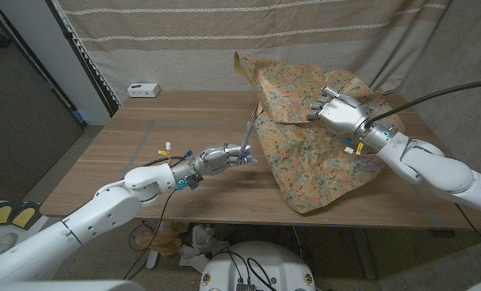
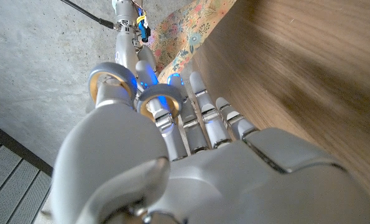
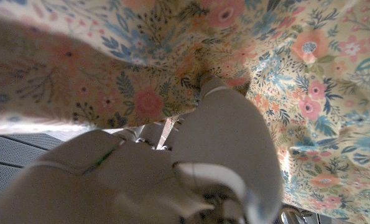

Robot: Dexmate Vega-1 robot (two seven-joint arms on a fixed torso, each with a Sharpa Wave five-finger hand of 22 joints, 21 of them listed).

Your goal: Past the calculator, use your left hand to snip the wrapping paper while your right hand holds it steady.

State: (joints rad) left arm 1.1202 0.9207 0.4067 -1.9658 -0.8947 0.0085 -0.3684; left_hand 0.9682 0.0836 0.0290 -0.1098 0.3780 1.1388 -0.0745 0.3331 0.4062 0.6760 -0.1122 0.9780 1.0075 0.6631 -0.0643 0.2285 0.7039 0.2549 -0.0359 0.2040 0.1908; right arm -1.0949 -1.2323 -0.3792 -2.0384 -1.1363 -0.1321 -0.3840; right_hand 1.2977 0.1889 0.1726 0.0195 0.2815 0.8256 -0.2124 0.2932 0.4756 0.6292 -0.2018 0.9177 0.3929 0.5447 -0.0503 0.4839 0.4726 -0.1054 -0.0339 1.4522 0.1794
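A beige curtain with pale stripes hangs behind a wooden table (image 1: 175, 153), and a small white box (image 1: 144, 90) sits at the table's far left corner; any writing on it is too small to read. The floral wrapping paper (image 1: 321, 162) lies crumpled over the right half of the table, its far edge standing up in a peak and its near corner reaching the front edge. No brand or label can be read anywhere on the paper.

The right hand (image 1: 339, 111) grips the paper near its far side, thumb and fingers holding it up above the table. In the right wrist view the right hand's fingers (image 3: 225, 118) are buried against the paper's flower print.

The left hand (image 1: 218, 158) reaches across the table's middle, fingers closed around grey-handled scissors (image 1: 247, 144) whose blades point up at the paper's left edge. In the left wrist view the grey handle loops (image 2: 166, 99) sit between its fingers.
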